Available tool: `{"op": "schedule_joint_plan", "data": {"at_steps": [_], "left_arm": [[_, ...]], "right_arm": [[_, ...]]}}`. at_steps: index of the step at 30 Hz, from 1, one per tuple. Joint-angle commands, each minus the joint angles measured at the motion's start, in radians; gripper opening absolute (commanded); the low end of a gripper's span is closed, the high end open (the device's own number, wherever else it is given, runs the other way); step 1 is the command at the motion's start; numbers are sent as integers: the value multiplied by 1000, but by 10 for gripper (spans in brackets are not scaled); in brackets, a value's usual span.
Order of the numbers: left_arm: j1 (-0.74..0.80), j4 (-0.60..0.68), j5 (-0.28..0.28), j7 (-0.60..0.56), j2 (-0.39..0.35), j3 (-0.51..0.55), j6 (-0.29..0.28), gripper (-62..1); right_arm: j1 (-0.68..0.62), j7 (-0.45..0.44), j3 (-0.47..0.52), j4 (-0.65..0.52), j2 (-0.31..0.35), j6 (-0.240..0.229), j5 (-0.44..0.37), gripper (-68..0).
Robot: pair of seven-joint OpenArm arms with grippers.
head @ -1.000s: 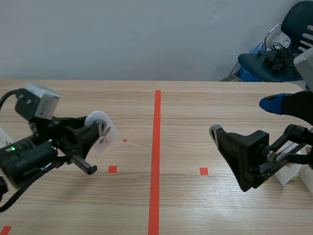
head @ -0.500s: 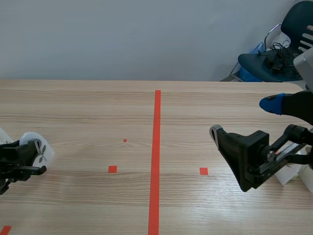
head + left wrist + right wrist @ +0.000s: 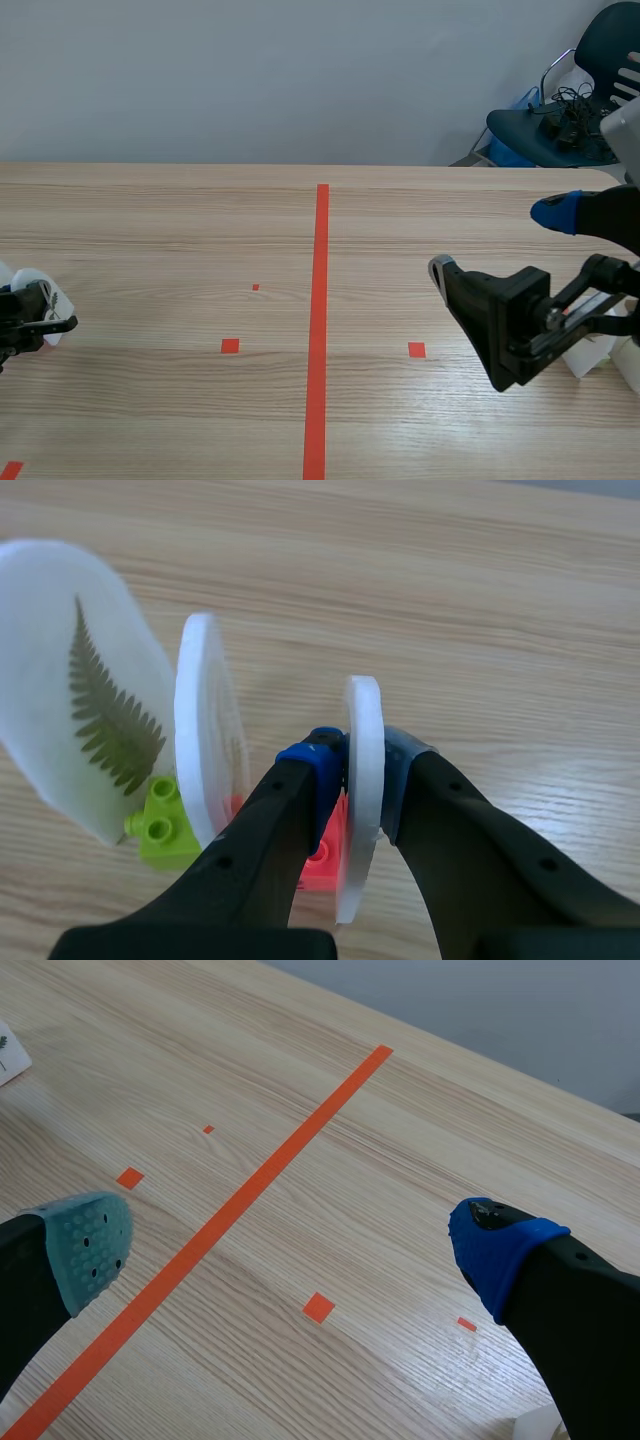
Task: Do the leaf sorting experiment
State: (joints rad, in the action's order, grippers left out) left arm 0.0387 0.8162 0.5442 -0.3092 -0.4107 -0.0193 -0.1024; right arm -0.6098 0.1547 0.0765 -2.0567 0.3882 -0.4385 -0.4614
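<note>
At the table's left edge, the left gripper (image 3: 360,770) is clamped on a white disc (image 3: 362,705), held upright at the red brick (image 3: 325,858), near the fern disc (image 3: 80,710). Lowering it straight should spare the neighbouring disc (image 3: 205,730). The right gripper (image 3: 295,1248) hangs with its fingers wide apart.

Dark blue chair (image 3: 522,130) beyond table (image 3: 180,220) far-right corner; cables (image 3: 566,108) on seat.
</note>
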Motion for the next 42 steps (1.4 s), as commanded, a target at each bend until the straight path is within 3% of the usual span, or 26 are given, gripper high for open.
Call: {"op": "schedule_joint_plan", "data": {"at_steps": [1,7,15,17,26,29,35,39,42], "left_arm": [[-3,16,31,-16,-3,-1,19,-539],[-3,5,56,-16,-5,-1,37,-511],[-3,51,55,-15,-9,-1,36,-303],[-2,83,53,-12,-14,-1,37,-278],[71,365,5,32,-101,32,37,-278],[138,515,5,122,-133,70,28,-212],[322,817,6,261,-174,92,-92,-2],[440,996,6,310,-169,92,-232,14],[504,1099,5,310,-161,92,-260,14]], "right_arm": [[17,-22,8,1,0,4,-11,4],[17,-22,8,1,0,4,-11,4],[17,-22,8,1,0,4,-11,4],[17,-22,8,1,0,4,-11,4],[17,-22,8,1,0,4,-11,4],[17,-23,8,1,0,4,-11,4],[17,-23,9,0,0,4,-11,4],[17,-23,9,0,0,4,-15,4],[17,-23,9,0,0,4,-15,4]]}}
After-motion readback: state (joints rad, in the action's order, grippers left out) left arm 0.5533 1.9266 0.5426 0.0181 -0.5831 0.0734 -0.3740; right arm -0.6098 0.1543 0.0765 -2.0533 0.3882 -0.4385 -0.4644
